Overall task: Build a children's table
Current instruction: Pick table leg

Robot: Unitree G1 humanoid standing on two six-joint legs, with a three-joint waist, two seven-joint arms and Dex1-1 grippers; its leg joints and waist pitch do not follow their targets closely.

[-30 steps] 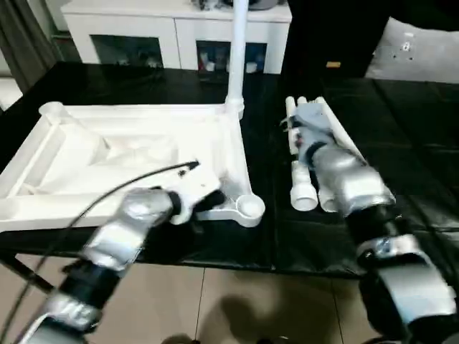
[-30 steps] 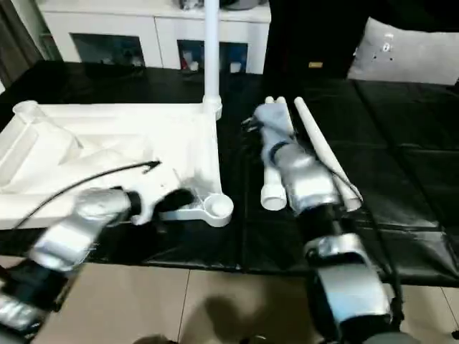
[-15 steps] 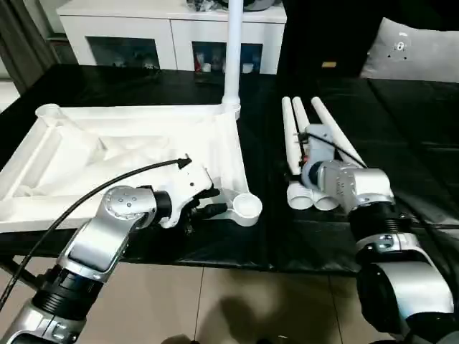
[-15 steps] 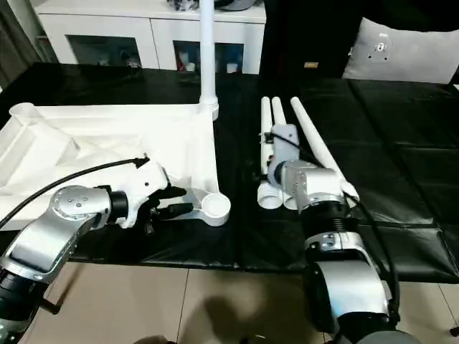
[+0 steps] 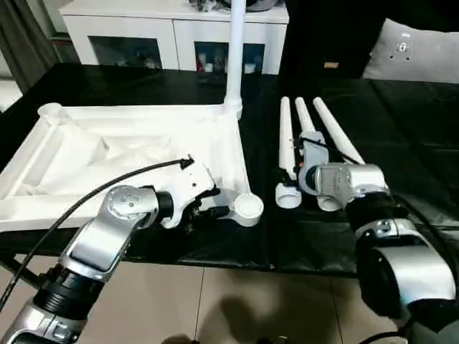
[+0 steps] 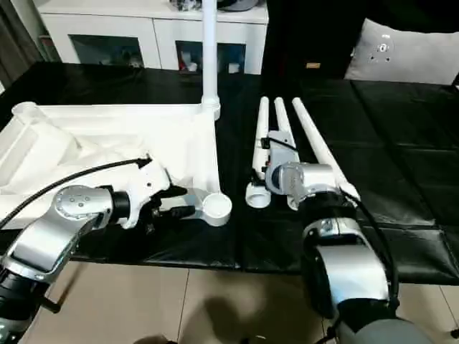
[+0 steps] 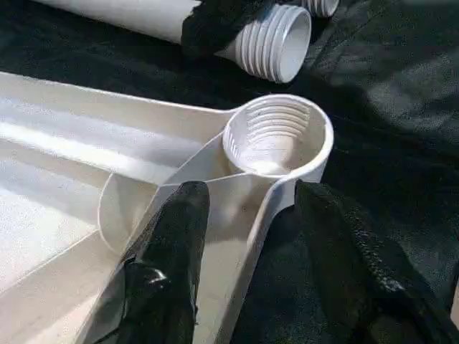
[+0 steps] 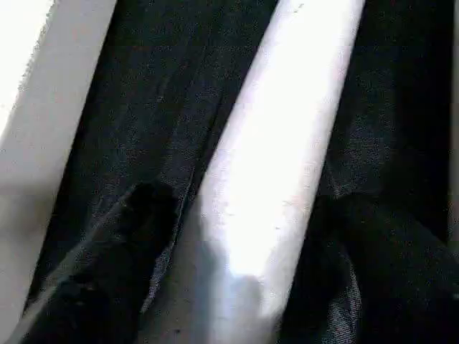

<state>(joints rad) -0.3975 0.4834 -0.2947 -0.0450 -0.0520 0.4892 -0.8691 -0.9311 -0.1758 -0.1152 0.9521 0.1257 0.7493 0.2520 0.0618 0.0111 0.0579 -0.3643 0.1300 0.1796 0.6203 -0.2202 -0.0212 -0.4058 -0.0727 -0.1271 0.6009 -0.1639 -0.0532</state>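
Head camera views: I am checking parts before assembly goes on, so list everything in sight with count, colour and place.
table top: one, white, upside down, on the left of the worktable
upright leg: one, white, standing in the top's far right corner socket
loose legs: three, white, lying side by side right of the top
empty sockets: three, white, the top's near right, far left and near left corners
worktable: one, black-covered
cabinet: one, white, behind
cushion: one, grey, far right
floor: beige tiles, near edge
left gripper: open, astride the rim by the near right socket
right gripper: open, straddling one loose leg
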